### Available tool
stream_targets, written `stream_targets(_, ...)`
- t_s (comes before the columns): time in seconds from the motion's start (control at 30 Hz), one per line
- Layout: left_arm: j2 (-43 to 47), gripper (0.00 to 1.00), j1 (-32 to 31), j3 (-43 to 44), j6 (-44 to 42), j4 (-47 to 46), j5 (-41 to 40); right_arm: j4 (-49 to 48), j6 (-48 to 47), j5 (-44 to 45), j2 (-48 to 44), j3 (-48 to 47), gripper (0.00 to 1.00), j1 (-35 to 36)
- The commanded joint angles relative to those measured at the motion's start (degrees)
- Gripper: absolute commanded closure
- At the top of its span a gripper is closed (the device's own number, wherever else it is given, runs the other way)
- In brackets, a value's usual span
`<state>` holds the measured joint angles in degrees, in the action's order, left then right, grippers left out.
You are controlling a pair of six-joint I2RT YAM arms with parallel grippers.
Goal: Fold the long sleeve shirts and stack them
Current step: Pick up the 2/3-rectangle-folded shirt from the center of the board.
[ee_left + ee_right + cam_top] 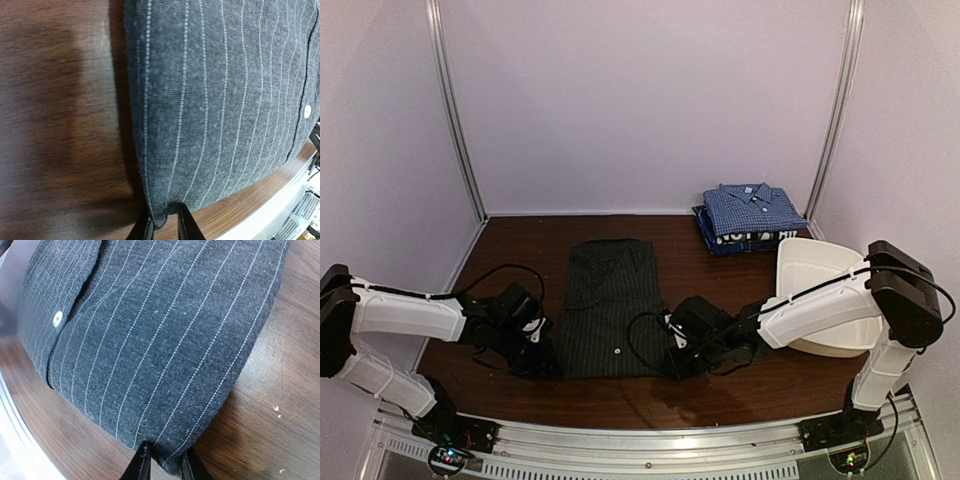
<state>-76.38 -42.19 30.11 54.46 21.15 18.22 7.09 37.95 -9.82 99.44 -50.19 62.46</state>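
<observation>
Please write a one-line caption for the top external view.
Both arms' jaws hold the near corners of a flat pinstriped charcoal shirt; folded shirts stacked behind, white tub at right.

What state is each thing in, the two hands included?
pinstriped shirt: folded narrow, lying flat, near corners gripped
blue checked shirt: folded, atop the stack
navy shirt: folded, beneath the checked one
white tub: looks empty
left hand: shut on pinstriped shirt
right hand: shut on pinstriped shirt

A laid-out shirt (pixel 610 300) lies mid bench (pixel 520 250), left claw (pixel 164 221) and right claw (pixel 162 462) at its near corners; far right, seemingly two folded shirts (pixel 750 215) sit stacked, a tub (pixel 820 285) just before them.
</observation>
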Motion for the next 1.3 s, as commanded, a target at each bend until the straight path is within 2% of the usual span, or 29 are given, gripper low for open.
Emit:
stream_targets(0.0,0.3,0.82,-0.6,-1.5,0.6,0.5,-0.7,2.9,0.9,-0.5,0.3,2.4,0.78,0.9)
stream_targets(0.37,0.4,0.88,-0.8,-1.7,0.7,0.4,-0.7,2.9,1.8,0.3,-0.9,4.0,0.73,1.0)
stream_targets(0.73,-0.2,0.94,-0.8,-1.1,0.5,0.4,-0.8,1.9,2.3,0.6,-0.8,4.2,0.75,0.9)
stream_targets(0.9,0.1,0.97,-0.8,-0.9,0.5,0.4,-0.8,2.1,2.1,1.1,-0.8,3.5,0.81,1.0)
stream_targets(1.13,1.8,1.00,-0.7,-0.1,0.4,0.5,-0.4,3.2,1.2,2.6,-2.9,2.2,0.99,1.0)
stream_targets(1.27,3.8,1.00,-1.3,-0.1,0.8,1.0,-0.2,3.6,1.0,3.1,-4.9,2.6,1.00,1.2)
